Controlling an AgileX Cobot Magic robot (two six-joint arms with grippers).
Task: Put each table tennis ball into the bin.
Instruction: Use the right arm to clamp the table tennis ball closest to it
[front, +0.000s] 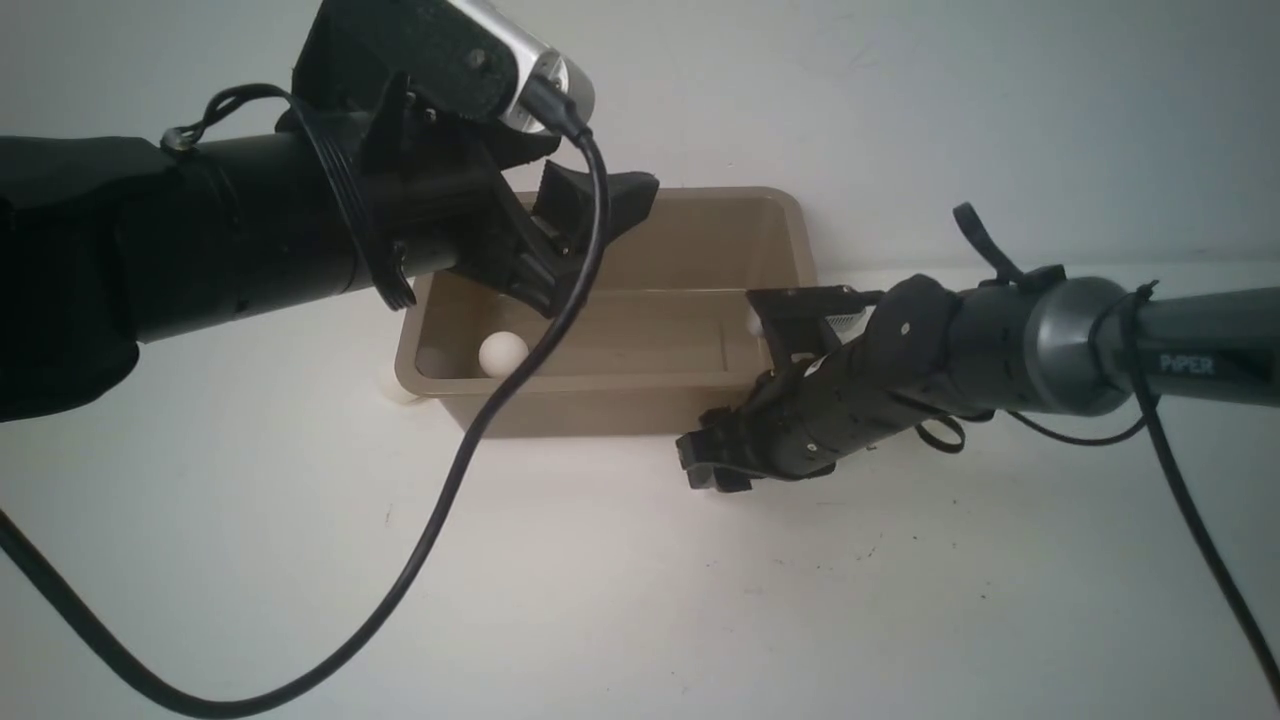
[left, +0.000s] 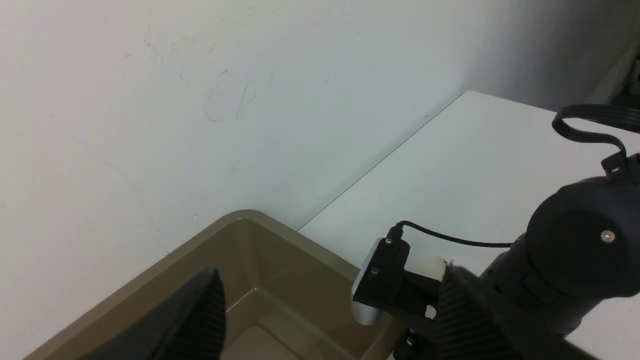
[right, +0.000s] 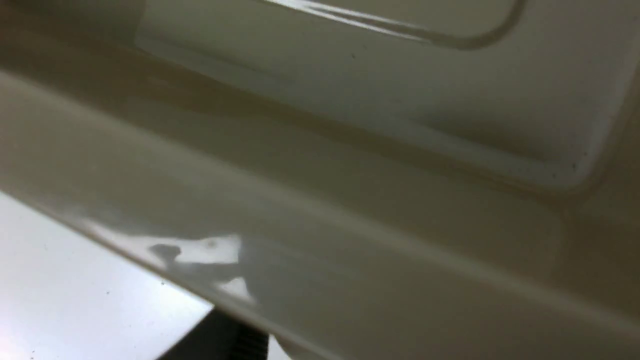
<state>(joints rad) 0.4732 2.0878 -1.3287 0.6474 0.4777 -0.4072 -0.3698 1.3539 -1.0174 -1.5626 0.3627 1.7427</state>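
The bin (front: 720, 240) sits centre frame: one table tennis ball (front: 502, 352) inside, another ball (front: 404, 393) outside its lower-left corner. Your left gripper (front: 590, 235) hangs wide and empty above. Your right gripper (front: 712, 458) sits low at the bin's lower right, and I cannot tell its claw. This is probably a pickup, which next needs a lift over the rim.

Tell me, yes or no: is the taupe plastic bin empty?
No, a small white table tennis ball rests inside the taupe plastic bin, near its left end.

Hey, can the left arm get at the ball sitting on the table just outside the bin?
Probably yes: the left end effector hangs open above the bin, though the bin's rim partly covers that ball beside its left corner.
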